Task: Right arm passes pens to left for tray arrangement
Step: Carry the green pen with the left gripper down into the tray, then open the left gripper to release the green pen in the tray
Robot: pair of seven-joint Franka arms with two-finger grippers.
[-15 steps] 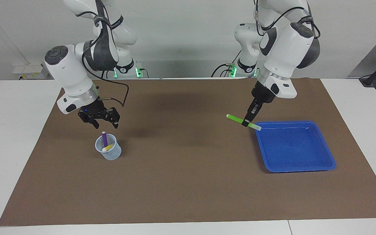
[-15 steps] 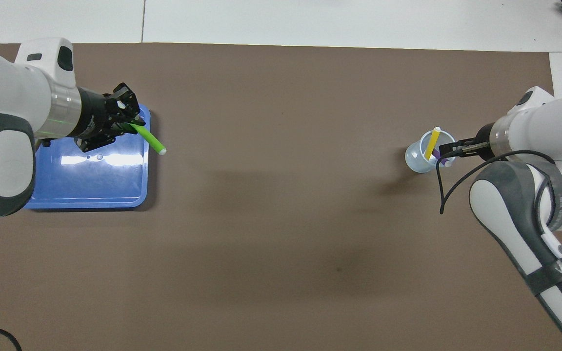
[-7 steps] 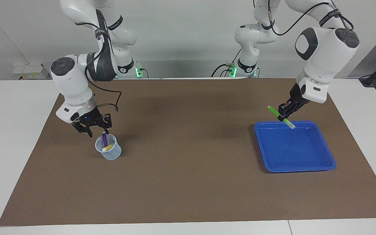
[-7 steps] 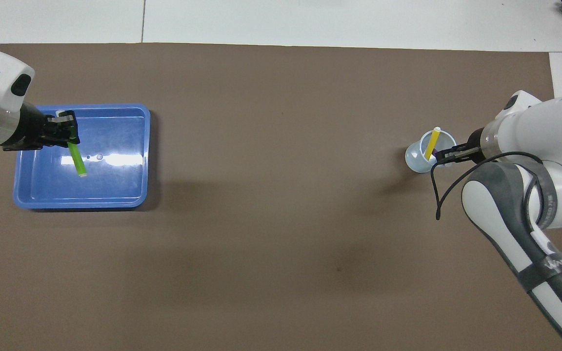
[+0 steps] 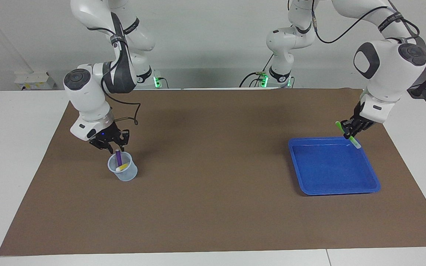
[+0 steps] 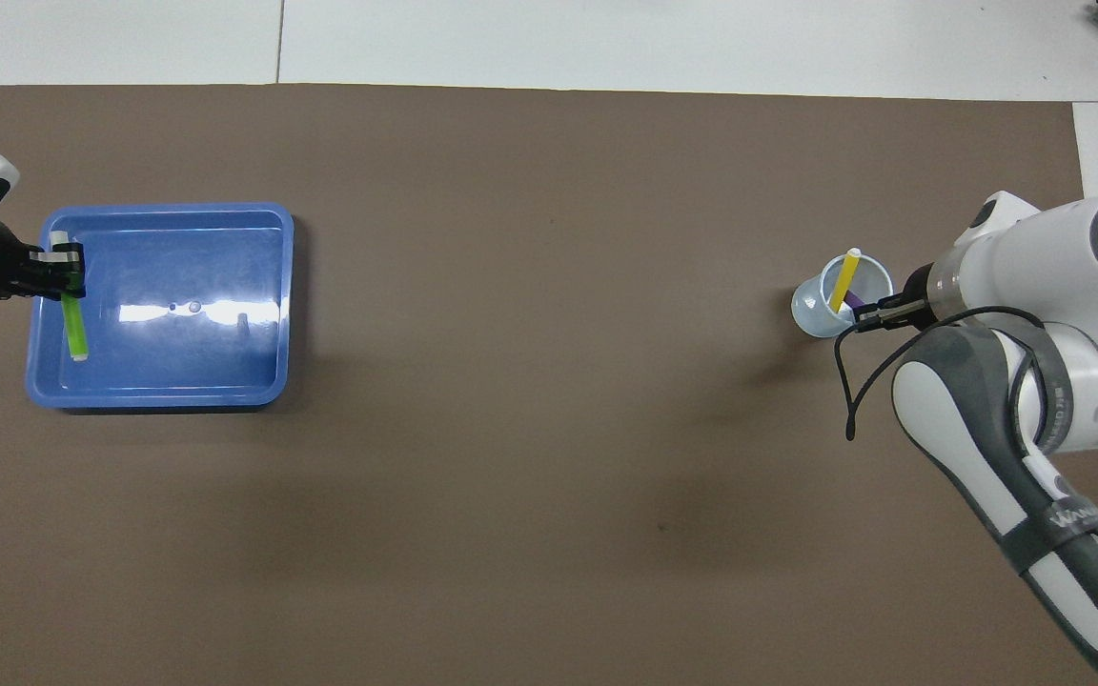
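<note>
Cup (image 5: pixel 123 171), small and translucent, at the right arm's end of the surface: we count a purple pen (image 5: pixel 118 159) and a yellow pen (image 6: pixel 844 279) standing in it. Tray (image 5: pixel 361 187), shallow, blue, at the left arm's end; we see nothing lying in it. Green pen (image 5: pixel 347 135), slim with a pale tip, tilted over the tray's corner, pinched by the left gripper (image 5: pixel 350 130). Right gripper (image 5: pixel 114 147) hangs at the purple pen's top, its fingers partly open; we cannot tell whether they are moving.
</note>
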